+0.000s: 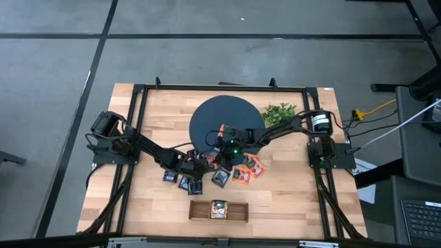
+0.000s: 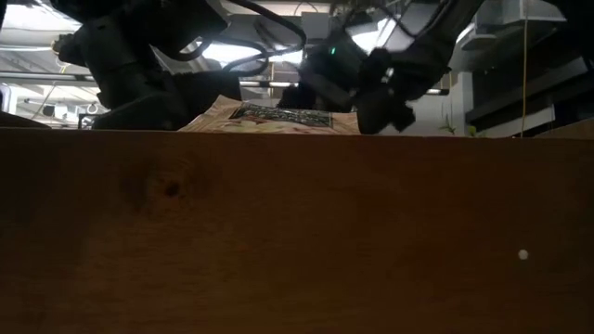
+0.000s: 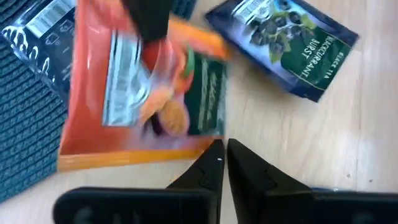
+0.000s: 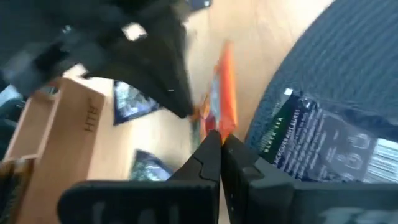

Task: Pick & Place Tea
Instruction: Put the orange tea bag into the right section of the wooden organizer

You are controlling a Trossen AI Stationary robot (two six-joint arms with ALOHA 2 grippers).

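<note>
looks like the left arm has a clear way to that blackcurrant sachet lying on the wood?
Probably yes. In the left wrist view the blackcurrant sachet lies flat on bare wood ahead of the left gripper, nothing on it; the orange sachet sits beside, not across the path. The jaws look shut and would need opening.

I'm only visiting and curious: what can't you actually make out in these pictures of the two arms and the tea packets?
- Low view: a brown wooden wall close to the camera hides the tabletop.
- High view: print on the small flat tea sachets is too small to read; the dark arms cover some.
- Right wrist view: the orange-red sachet in the right gripper shows edge-on and blurred.
</note>
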